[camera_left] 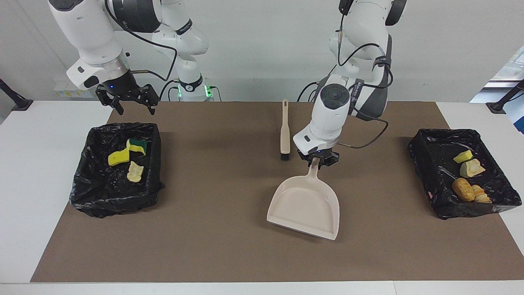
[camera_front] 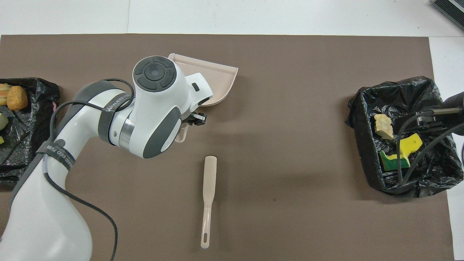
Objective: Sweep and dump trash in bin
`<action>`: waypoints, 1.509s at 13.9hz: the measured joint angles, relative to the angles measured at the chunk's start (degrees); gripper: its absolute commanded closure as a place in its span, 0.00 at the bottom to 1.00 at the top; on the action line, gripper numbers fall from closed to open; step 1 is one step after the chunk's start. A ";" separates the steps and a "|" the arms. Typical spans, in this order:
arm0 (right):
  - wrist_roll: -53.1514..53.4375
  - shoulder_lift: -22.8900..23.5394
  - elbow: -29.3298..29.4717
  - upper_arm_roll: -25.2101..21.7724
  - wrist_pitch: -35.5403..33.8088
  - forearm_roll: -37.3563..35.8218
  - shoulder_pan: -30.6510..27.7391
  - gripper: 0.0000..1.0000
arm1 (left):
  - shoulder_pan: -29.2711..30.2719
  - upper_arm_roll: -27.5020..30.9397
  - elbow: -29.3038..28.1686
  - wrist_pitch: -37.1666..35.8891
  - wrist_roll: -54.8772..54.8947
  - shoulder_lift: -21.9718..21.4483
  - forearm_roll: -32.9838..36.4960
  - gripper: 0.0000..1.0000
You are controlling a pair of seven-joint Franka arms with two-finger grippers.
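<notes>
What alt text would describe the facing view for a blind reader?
The left gripper holds an empty beige dustpan by its handle, beside the brush. The open right gripper hangs above a black-lined bin.

Yellow and bready trash (camera_left: 469,178) apparently all inside two black-lined bins (camera_left: 116,170).
</notes>
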 measured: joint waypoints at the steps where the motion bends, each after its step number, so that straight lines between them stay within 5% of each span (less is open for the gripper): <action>1: 0.00 0.00 0.00 0.00 0.00 0.00 0.00 0.00 | -0.99 0.01 1.76 0.00 -3.08 1.09 -0.14 1.00; 8: 0.00 0.00 -0.01 0.00 0.00 0.00 0.00 0.00 | -4.53 0.32 12.87 -0.01 -14.39 12.87 -0.15 1.00; 10: 0.00 0.00 -0.01 0.00 0.00 0.00 0.00 0.00 | -4.49 0.72 13.58 -0.27 -14.53 13.41 -0.15 0.01; 16: 0.00 0.00 -0.01 0.00 0.00 0.00 0.00 0.00 | -2.30 2.01 13.88 -0.61 -14.23 10.06 -0.15 0.00; 21: 0.00 0.00 -0.01 0.00 0.00 0.00 0.00 0.00 | 4.54 2.58 11.13 -4.10 -3.72 -0.80 -0.14 0.00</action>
